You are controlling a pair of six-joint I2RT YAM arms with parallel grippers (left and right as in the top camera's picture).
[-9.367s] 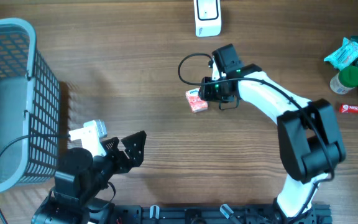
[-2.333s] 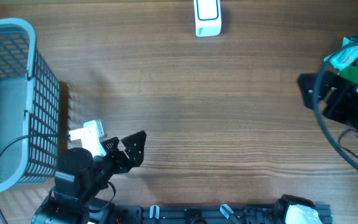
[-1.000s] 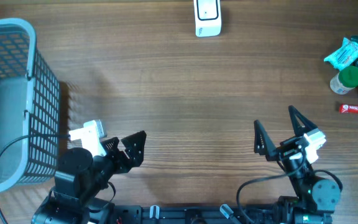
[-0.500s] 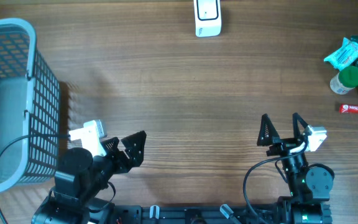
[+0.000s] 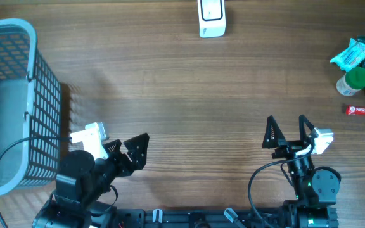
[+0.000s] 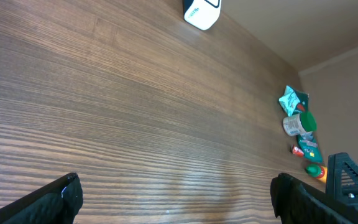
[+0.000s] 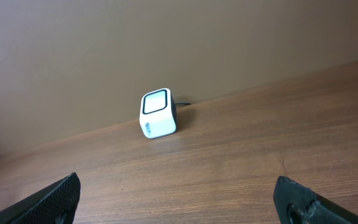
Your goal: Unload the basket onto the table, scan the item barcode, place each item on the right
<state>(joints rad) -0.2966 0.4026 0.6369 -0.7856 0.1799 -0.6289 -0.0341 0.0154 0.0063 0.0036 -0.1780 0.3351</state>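
White boxy plastic scanner (image 5: 211,17) at far edge of grained wooden table (image 5: 189,95), long axis away from me, window facing me. Crinkly packets (image 5: 363,76) lie well right of it. My left gripper (image 6: 176,186) and right gripper (image 5: 286,121) gape, empty.

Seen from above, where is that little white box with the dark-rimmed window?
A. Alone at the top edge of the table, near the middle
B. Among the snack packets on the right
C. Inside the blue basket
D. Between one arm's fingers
A: the white box stands by itself at the table's top edge, well away from the basket on the left and the packets on the right.
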